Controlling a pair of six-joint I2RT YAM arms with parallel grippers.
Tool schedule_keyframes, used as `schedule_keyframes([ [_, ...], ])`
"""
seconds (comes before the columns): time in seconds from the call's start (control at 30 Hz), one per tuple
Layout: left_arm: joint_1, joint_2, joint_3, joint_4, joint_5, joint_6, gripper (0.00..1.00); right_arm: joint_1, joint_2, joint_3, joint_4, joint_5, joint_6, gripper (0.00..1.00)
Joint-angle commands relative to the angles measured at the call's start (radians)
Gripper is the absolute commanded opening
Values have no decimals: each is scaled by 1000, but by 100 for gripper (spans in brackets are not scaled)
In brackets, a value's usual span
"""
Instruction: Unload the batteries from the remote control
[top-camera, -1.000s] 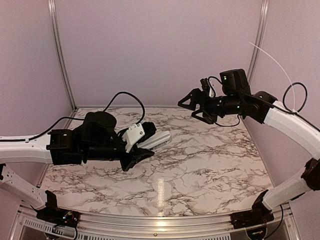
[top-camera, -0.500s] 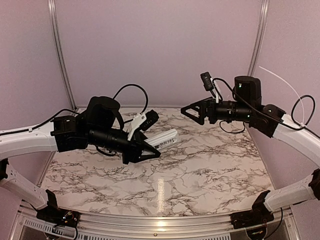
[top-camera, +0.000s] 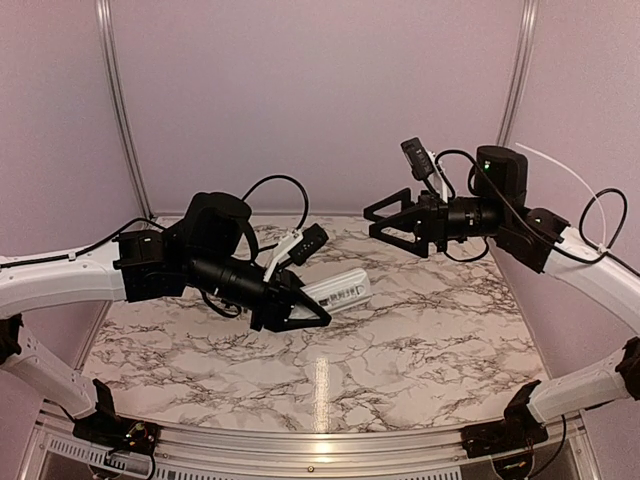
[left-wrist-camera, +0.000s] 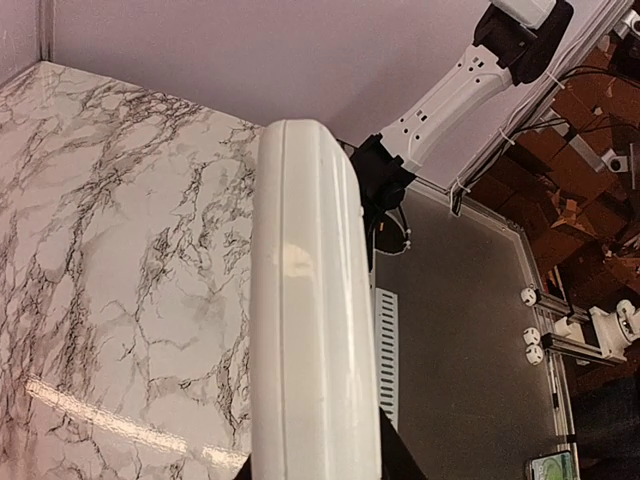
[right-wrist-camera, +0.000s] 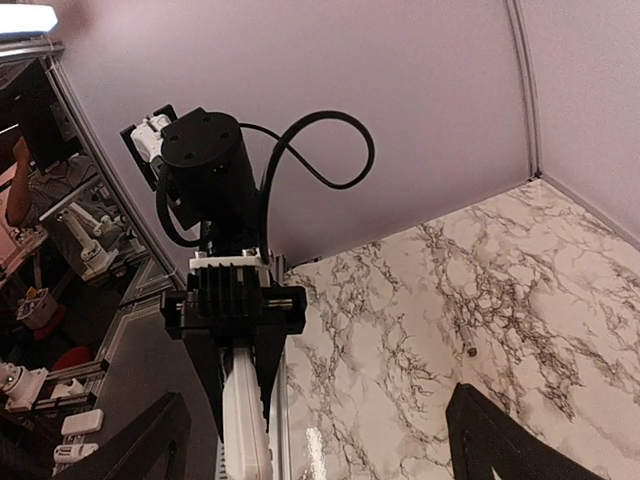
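My left gripper (top-camera: 298, 312) is shut on one end of the white remote control (top-camera: 338, 290) and holds it in the air above the marble table (top-camera: 420, 340). The remote's free end points right, toward the right arm. In the left wrist view the remote (left-wrist-camera: 310, 320) fills the middle, with only the tips of my left gripper (left-wrist-camera: 315, 470) showing beside it. My right gripper (top-camera: 393, 222) hangs open and empty, up and to the right of the remote. From the right wrist, the left gripper (right-wrist-camera: 236, 330) and remote (right-wrist-camera: 245, 425) face my right gripper (right-wrist-camera: 315, 450). No batteries can be made out for sure.
A tiny slim thing with a dark end (right-wrist-camera: 471, 351) lies on the marble; it is too small to tell what it is. Plain walls (top-camera: 320, 100) close the back and sides. A metal rail (top-camera: 300, 450) runs along the near edge.
The left gripper has carried the remote to the right and a little higher. The right gripper has turned about its wrist, so its spread jaws now show.
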Motion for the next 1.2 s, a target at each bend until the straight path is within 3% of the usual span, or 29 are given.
schedule_keyframes([
  [0.0,6,-2,1,64,35,-55,10,-11,24,1,1,-173,51,86],
  [0.63,51,30,-5,224,121,-157,10,74,72,3,-17,-200,95,67],
  [0.93,61,51,7,264,142,-164,10,92,100,29,-48,-177,79,48],
  [1.17,73,47,4,287,152,-156,10,93,116,51,-110,-151,45,52],
])
